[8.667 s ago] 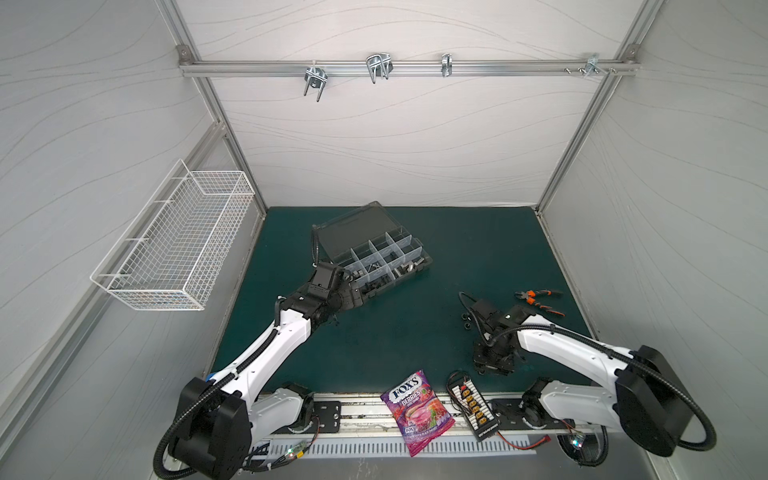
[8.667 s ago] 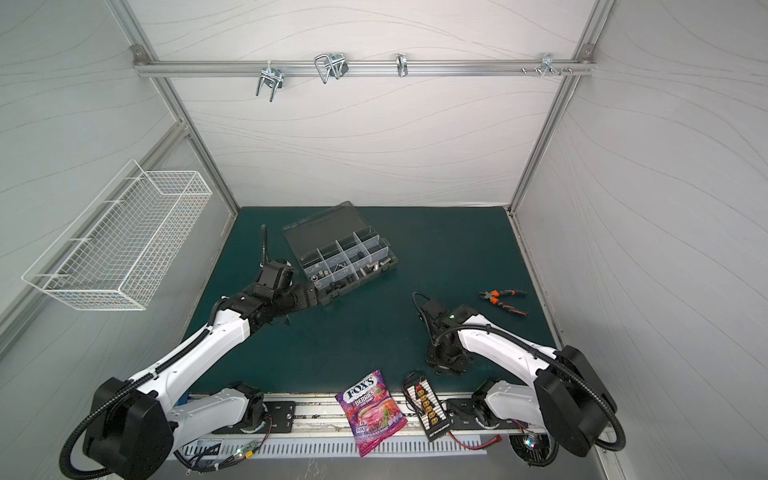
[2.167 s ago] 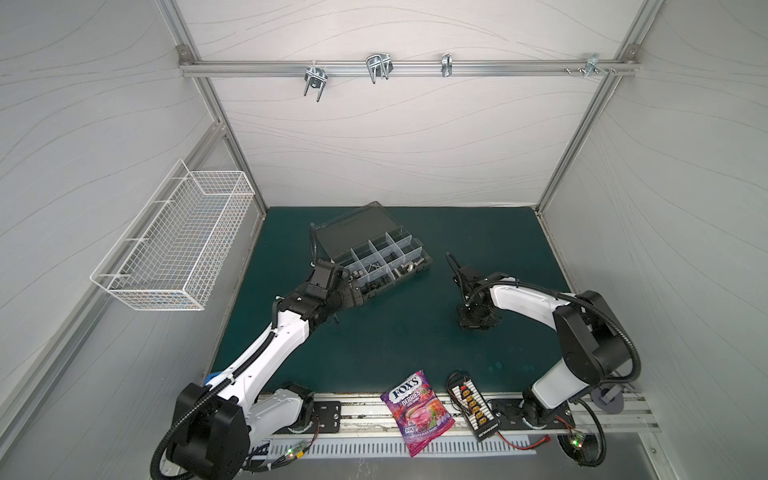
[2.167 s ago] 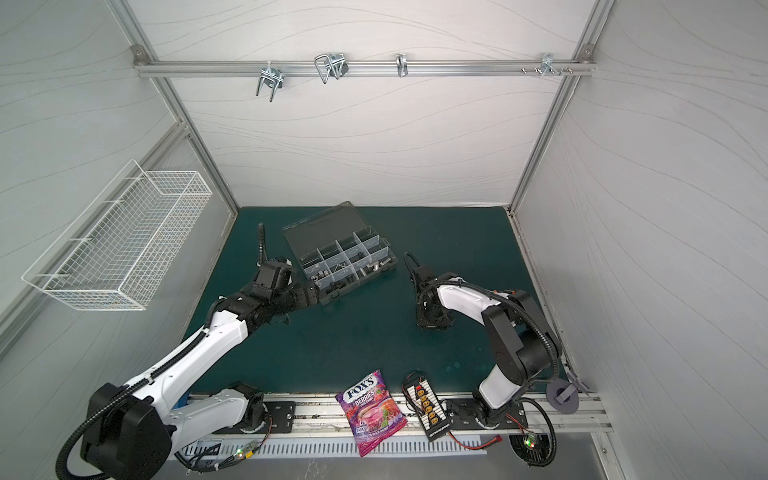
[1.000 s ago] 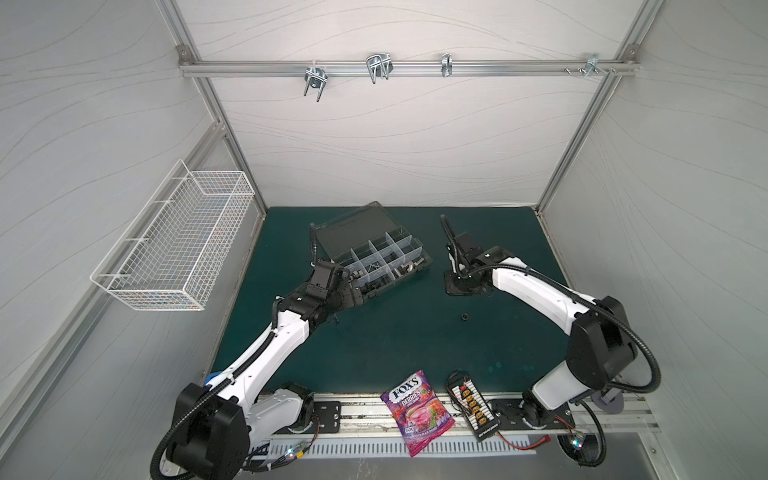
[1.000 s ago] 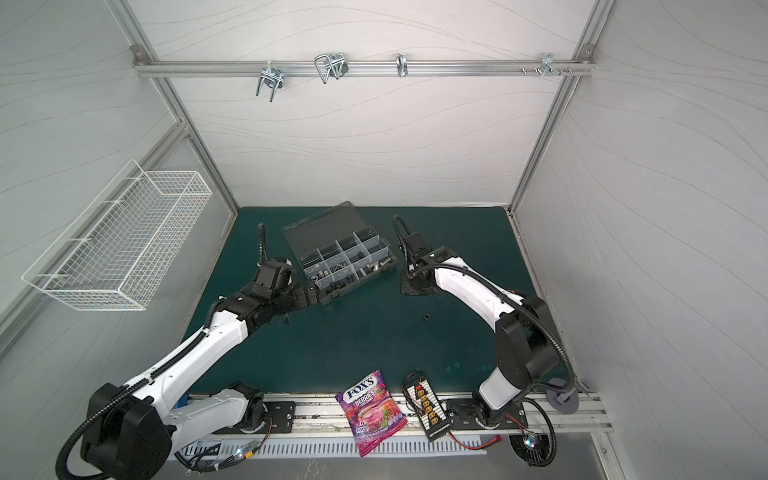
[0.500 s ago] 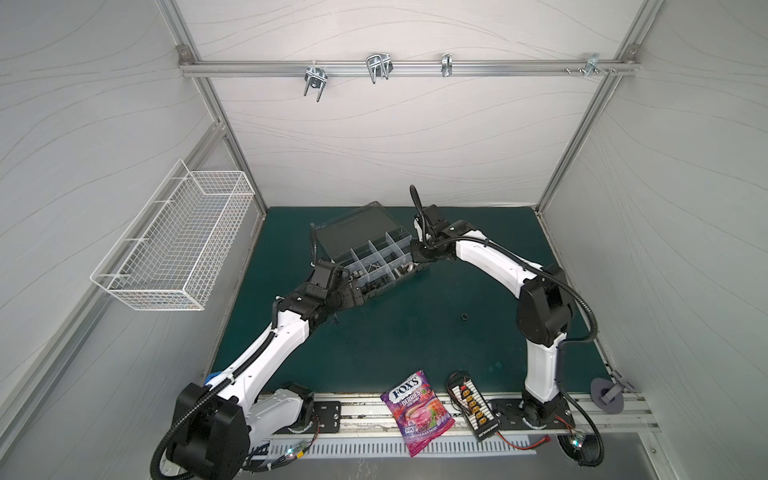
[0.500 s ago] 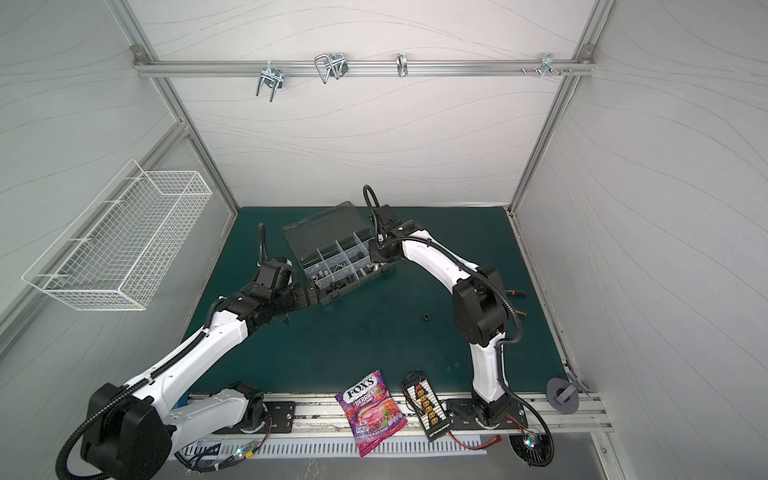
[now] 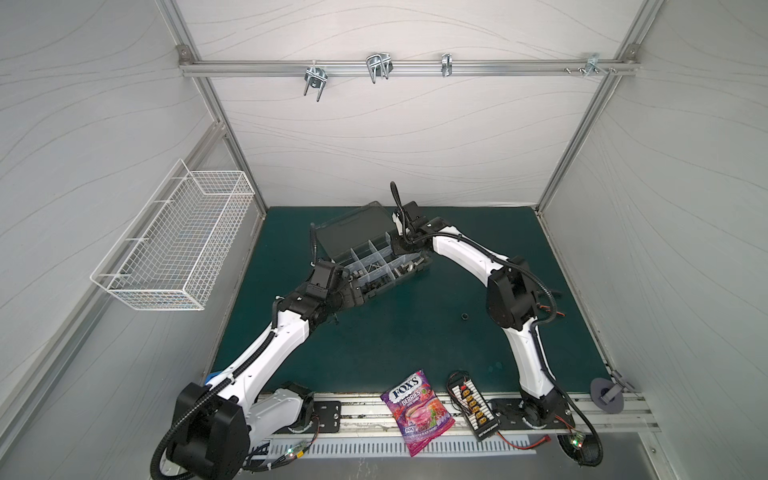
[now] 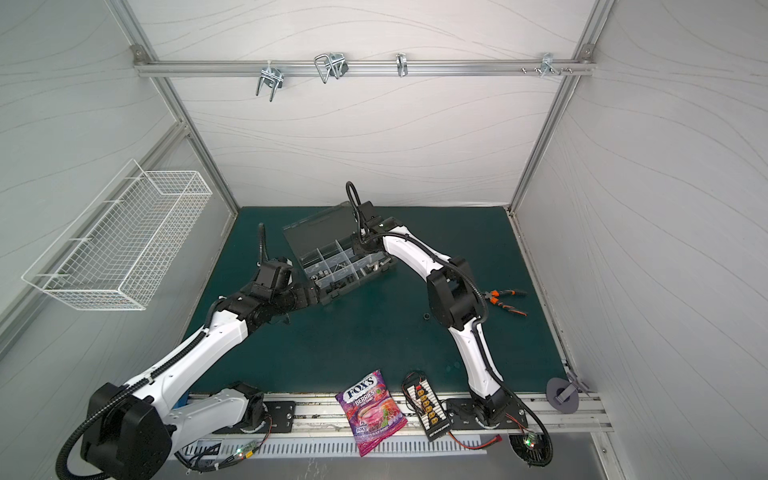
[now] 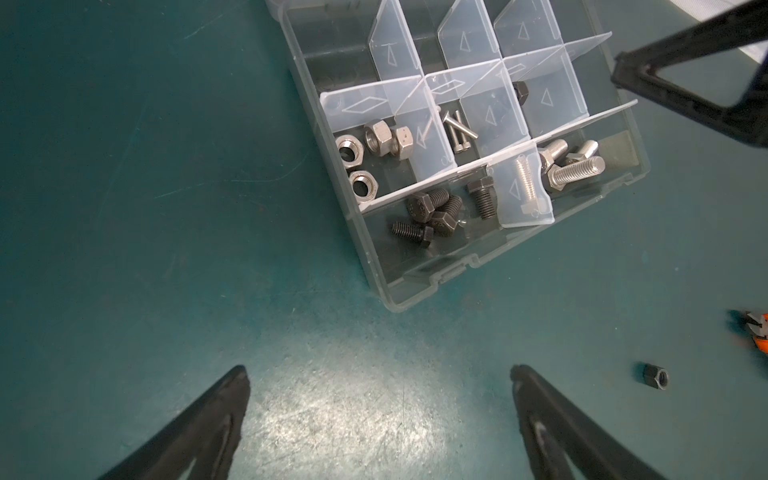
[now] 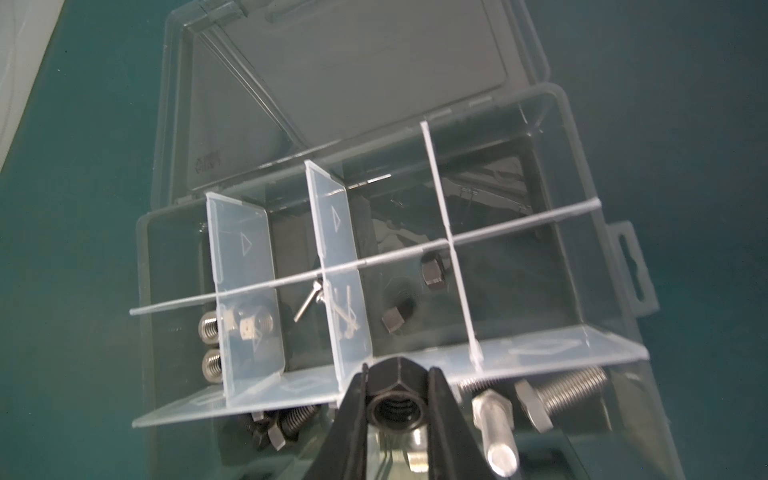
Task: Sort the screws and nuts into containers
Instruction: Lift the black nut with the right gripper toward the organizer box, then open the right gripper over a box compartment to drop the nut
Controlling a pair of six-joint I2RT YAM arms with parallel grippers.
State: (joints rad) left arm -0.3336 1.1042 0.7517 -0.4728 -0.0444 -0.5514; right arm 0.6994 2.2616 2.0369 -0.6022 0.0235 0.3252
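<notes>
right end effector (image 12: 397, 374): clenched on a black nut (image 12: 397, 405), threaded hole facing the wrist camera; poised over the organizer box (image 12: 582, 137), though whether the tips dip below the dividers is hard to tell.
stored black nuts (image 12: 432, 270): two, in the compartment just beyond the right end effector.
silver bolts (image 12: 561, 390): in the compartment beside its tips.
lid (image 12: 353, 83): open, lying back beyond it.
left end effector (image 11: 378, 374): released, jaws spread wide, over the bare surface (image 11: 124, 208); the box corner lies just ahead.
silver nuts (image 11: 365, 153), thin screws (image 11: 457, 133), black bolts (image 11: 428, 212): separate compartments, ahead of the left end effector.
loose nut (image 11: 656, 376): on the surface, off to its side, apart from the box.
</notes>
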